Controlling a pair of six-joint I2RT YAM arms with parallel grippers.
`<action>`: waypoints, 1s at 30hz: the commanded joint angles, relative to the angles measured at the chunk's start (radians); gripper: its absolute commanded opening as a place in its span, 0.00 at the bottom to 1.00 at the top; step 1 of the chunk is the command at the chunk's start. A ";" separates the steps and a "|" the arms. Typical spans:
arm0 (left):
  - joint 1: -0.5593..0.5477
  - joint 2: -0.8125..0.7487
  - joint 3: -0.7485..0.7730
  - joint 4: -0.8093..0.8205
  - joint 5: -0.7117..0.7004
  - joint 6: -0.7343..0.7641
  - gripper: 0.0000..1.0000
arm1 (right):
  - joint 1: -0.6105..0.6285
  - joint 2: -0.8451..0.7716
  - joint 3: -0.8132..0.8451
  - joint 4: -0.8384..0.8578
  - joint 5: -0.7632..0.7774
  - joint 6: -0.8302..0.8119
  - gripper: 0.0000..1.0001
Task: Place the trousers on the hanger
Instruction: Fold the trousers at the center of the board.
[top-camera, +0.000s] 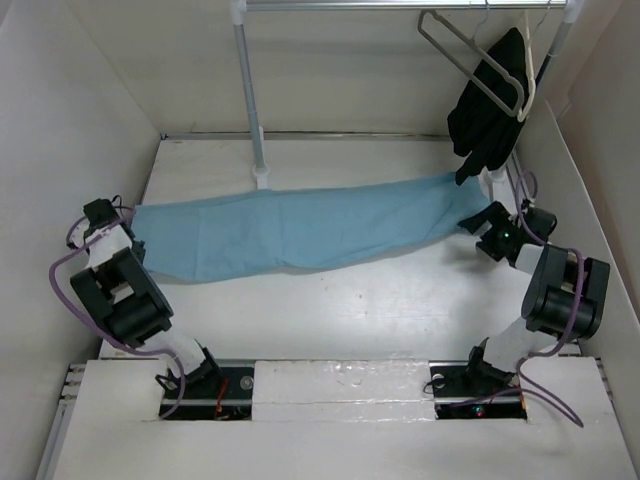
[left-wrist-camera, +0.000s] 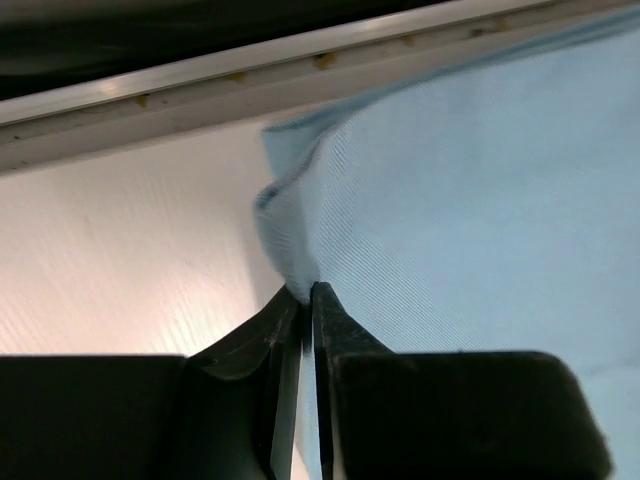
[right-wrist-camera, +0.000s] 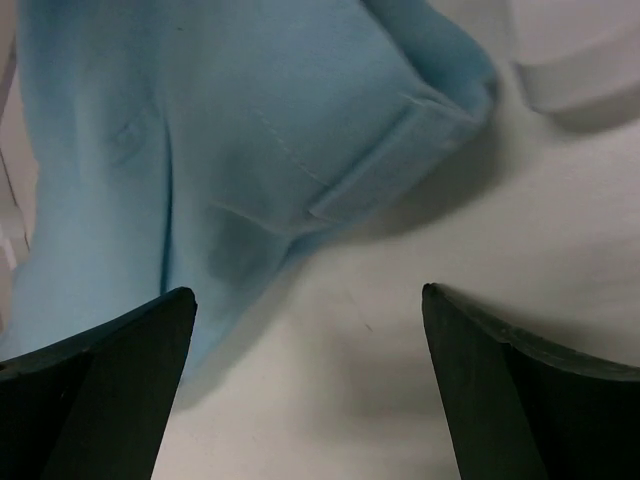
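Left gripper (top-camera: 130, 236) (left-wrist-camera: 305, 292): jaws are seen pressed together on a bunched edge of the light blue trousers (top-camera: 300, 228) (left-wrist-camera: 480, 180), at the cloth's end far to the left of the white rack post (top-camera: 250, 90). Right gripper (top-camera: 487, 222) (right-wrist-camera: 310, 300): jaws are spread wide and nothing is held. It hangs over the white table (top-camera: 380, 310) at the trousers' (right-wrist-camera: 230, 130) other end, far to the right of the post; in the right wrist view 1 finger overlaps the cloth's edge and the other stands over bare table. The trousers are laid flat as 1 long band just in front of the post's foot, running left and right of it. The thin grey hanger (top-camera: 468, 68) is hung tilted from the rail (top-camera: 400, 5), well right of the post, beside a black garment (top-camera: 490, 105) on a cream-white hanger (top-camera: 527, 70). The grey hanger and the trousers are well apart.
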 joint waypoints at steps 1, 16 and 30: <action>-0.023 -0.147 0.049 -0.031 0.062 -0.024 0.06 | 0.084 0.038 0.031 0.152 0.084 0.154 1.00; -0.069 -0.297 -0.072 -0.062 0.001 0.014 0.16 | 0.201 -0.061 0.001 0.112 0.430 0.254 0.00; -0.630 -0.294 -0.010 -0.028 0.070 -0.010 0.15 | -0.150 -0.721 -0.232 -0.590 0.340 -0.197 0.59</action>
